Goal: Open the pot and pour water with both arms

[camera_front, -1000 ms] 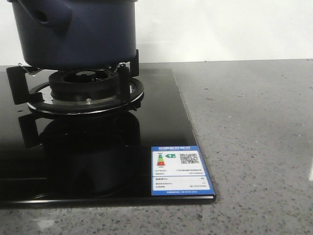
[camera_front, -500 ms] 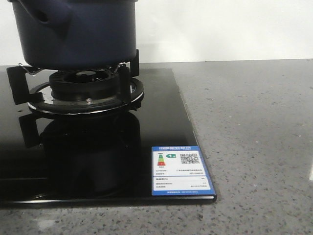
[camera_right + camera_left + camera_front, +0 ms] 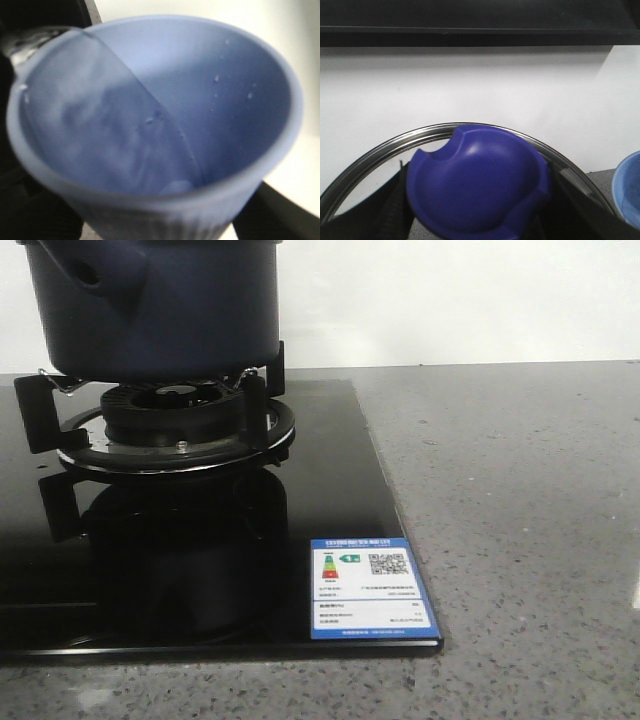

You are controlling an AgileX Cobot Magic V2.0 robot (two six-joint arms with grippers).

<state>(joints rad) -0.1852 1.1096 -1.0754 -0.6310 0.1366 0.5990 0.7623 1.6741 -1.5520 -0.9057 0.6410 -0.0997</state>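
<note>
Spilling is judged the chief risk at this moment; in the right wrist view the light blue cup [image 3: 155,130] is seen tilted, its water [image 3: 100,125] lying slanted with its surface running up to the rim beside a shiny metal edge [image 3: 30,42], so that a small further tilt, or a rim not set over the opening, could send water outside the pot [image 3: 150,305] and onto the black glass hob [image 3: 330,470] or the grey bench [image 3: 520,500]; the pot itself is seen in the front view standing on the burner support [image 3: 170,425] at the far left, its top cut off by the frame, so it cannot be told from there whether the cup is truly above it. In the left wrist view the glass lid [image 3: 445,137] with its blue knob [image 3: 477,185] is seen lifted against the white wall, apparently gripped by the left gripper, though its fingers are not clearly shown; a slackened grip would let it fall onto the pot or hob. The cup appears held by the right gripper, whose fingers are hidden; slipping of the wet ribbed wall is possible.
</note>
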